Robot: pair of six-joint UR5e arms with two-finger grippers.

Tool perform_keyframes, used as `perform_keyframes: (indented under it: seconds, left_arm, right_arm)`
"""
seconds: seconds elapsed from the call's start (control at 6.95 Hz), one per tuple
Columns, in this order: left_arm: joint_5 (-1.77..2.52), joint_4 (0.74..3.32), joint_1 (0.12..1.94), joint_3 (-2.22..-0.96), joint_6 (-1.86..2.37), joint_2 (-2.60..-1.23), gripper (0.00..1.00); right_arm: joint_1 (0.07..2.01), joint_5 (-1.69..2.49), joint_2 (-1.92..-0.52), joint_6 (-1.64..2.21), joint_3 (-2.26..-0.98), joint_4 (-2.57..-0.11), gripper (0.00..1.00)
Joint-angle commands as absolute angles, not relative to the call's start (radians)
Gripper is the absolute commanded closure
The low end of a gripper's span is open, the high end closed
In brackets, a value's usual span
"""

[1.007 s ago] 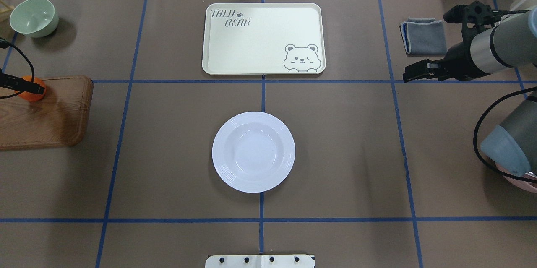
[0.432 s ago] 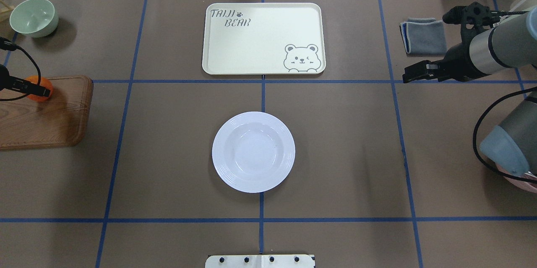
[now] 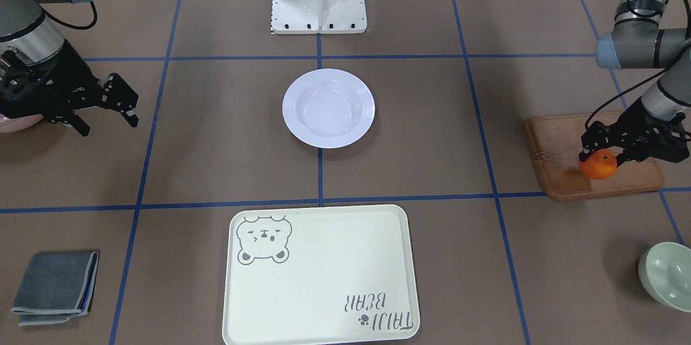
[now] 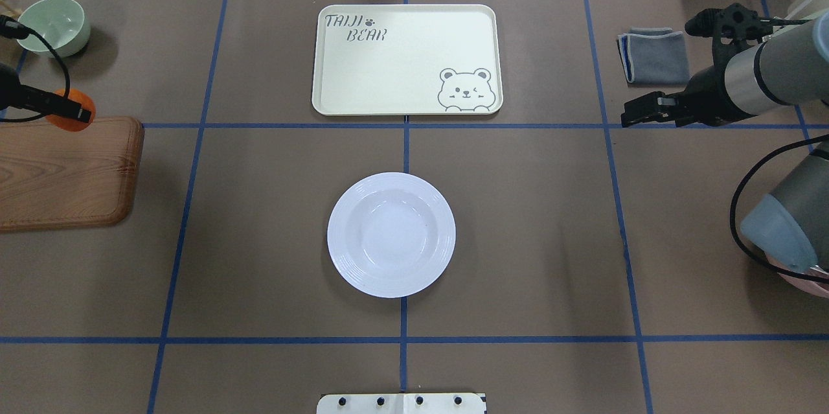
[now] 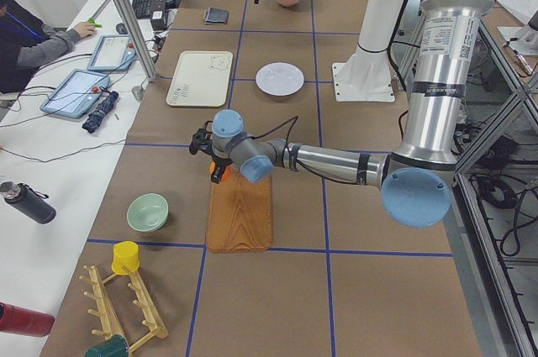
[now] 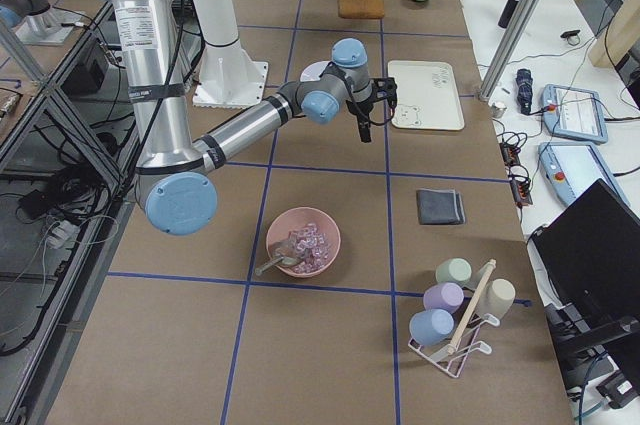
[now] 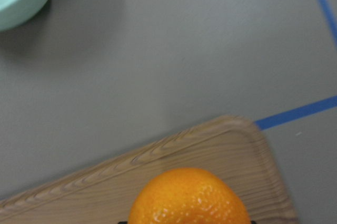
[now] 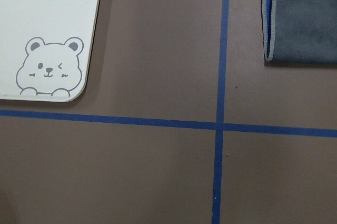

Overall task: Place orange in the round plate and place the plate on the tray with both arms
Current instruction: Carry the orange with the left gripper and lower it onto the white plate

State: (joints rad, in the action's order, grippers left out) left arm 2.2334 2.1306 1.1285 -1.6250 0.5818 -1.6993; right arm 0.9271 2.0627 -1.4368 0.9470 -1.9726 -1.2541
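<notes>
The orange (image 4: 72, 103) hangs just above the far end of the wooden board, with my left gripper (image 4: 79, 113) shut on it. From the front, the orange (image 3: 597, 166) sits under the black fingers (image 3: 589, 141). It fills the lower edge of the left wrist view as the orange (image 7: 189, 197). The white round plate (image 4: 391, 234) (image 3: 328, 108) lies bare at the table's centre. Beyond it sits the cream bear tray (image 4: 407, 59) (image 3: 324, 275) with nothing on it. My right gripper (image 4: 631, 115) (image 3: 108, 115) hovers open at the right side, holding nothing.
The brown wooden board (image 4: 65, 174) lies at the left edge. A pale green bowl (image 4: 52, 25) stands behind it. A folded grey cloth (image 4: 654, 54) lies far right. A pink bowl (image 6: 303, 242) sits by the right arm's base.
My left gripper has lifted the orange off the wooden board and carried it away from the robot and slightly toward the centre. The right arm has barely moved.
</notes>
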Motion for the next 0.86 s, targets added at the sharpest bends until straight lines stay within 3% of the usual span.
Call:
perform_keyframes:
  seconds: [0.0,0.29,0.72]
  left_arm:
    - [2.205,1.811,1.088,-1.855,0.74,-1.797,1.0]
    - [2.104,1.786,0.908,-1.913,1.006,-1.88,1.0]
    - [1.864,1.458,0.619,-1.907,1.262,-2.178,1.0]
  right_arm:
    - [0.922,2.052,-1.431,1.075,-1.973,-1.252,0.0]
    - [0.914,2.034,-1.422,1.136,-1.976,-1.25,0.01]
    - [0.913,2.033,-1.42,1.138,-1.977,-1.25,0.0]
